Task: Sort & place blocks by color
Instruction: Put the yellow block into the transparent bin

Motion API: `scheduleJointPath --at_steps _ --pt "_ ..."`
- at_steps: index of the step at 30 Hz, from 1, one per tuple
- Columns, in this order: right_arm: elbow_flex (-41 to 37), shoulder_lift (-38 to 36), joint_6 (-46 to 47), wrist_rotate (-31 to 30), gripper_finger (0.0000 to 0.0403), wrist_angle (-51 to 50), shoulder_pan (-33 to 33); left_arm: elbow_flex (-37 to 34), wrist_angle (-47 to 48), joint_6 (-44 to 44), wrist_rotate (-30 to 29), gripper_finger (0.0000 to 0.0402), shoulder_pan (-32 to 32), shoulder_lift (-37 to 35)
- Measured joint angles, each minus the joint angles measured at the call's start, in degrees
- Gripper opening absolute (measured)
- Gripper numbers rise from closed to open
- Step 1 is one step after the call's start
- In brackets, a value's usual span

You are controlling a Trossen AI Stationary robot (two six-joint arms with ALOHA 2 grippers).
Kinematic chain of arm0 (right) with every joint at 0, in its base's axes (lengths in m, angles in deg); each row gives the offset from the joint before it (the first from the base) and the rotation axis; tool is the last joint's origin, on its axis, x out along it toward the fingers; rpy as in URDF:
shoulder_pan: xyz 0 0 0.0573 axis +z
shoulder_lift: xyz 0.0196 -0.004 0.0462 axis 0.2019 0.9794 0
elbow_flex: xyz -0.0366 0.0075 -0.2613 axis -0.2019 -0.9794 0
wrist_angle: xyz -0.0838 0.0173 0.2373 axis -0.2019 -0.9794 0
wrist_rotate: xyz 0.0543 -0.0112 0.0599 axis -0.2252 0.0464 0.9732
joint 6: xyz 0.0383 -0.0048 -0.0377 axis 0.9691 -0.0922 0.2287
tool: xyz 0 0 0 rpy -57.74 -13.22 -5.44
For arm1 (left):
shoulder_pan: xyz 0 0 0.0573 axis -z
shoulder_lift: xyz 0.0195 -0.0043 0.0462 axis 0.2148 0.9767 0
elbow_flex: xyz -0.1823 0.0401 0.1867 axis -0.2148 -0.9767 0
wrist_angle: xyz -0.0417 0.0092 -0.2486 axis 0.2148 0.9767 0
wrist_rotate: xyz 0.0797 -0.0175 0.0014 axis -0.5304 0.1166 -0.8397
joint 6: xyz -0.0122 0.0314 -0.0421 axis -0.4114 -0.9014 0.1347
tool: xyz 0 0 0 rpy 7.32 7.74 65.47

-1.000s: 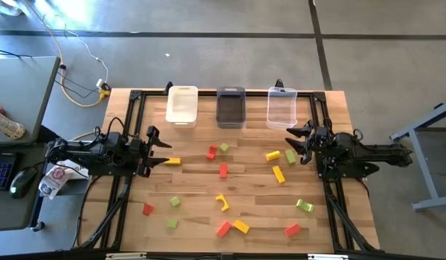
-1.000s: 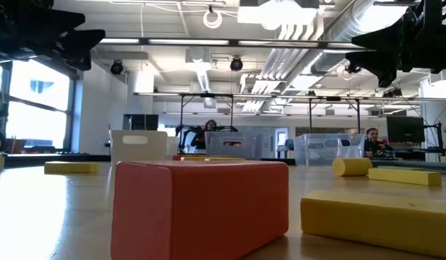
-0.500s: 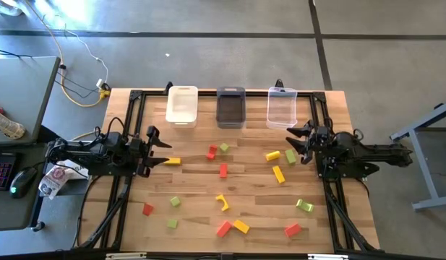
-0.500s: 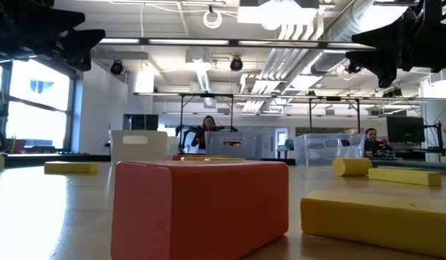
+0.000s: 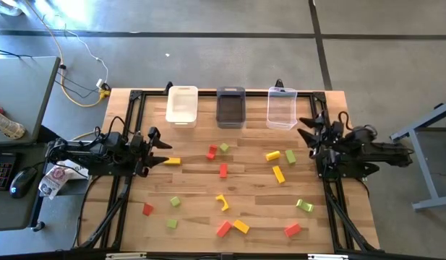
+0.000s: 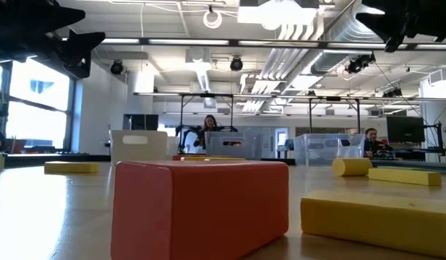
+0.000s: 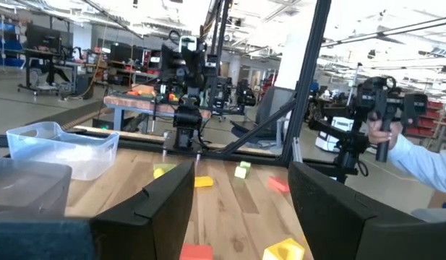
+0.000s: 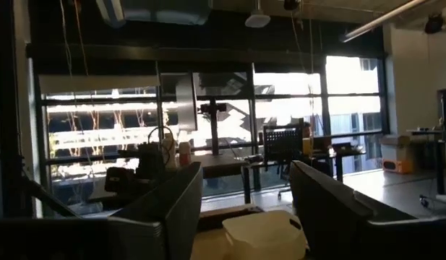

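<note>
Blocks [image 5: 223,170] in red, yellow and green scattered over the wooden table [image 5: 194,195], none in the white bin [image 5: 182,105], left gripper [image 5: 162,150] empty with fingers apart, well above a yellow bar [image 5: 172,161], right gripper [image 5: 306,128] empty and parted, near the clear bin [image 5: 281,108].

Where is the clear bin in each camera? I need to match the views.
High view: clear bin, far edge of the table, rightmost of three bins.
Low view: right of centre, at the back.
Left wrist view: at the left, beyond a grey box.
Right wrist view: a pale bin shows at the bottom; cannot tell if it is this one.
Shared landmark: the grey bin next to it.
</note>
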Motion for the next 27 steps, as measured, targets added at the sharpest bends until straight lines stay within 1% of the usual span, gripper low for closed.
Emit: scheduleJointPath --at_steps 7,11,18,23,27 --pt "4.01 0.07 -5.03 0.05 0.0195 -0.75 0.00 -0.02 0.00 0.00 -0.02 0.0211 0.00 -0.02" --pt "7.75 2.24 -5.75 0.01 0.0195 -5.58 0.00 0.00 0.00 0.00 -0.02 0.0211 0.00 -0.02" --pt "15.30 11.83 -5.15 -2.90 0.0195 -17.20 0.00 0.00 -0.01 0.00 -0.03 0.0211 0.00 -0.01" --pt "19.95 19.85 -1.34 -4.08 0.0195 -26.54 0.00 -0.01 -0.02 0.00 -1.67 0.0211 0.00 0.00" --pt "22.19 25.56 1.93 -4.78 0.0195 -32.79 0.00 0.00 -0.02 0.00 -2.98 0.0211 -0.02 -0.02"
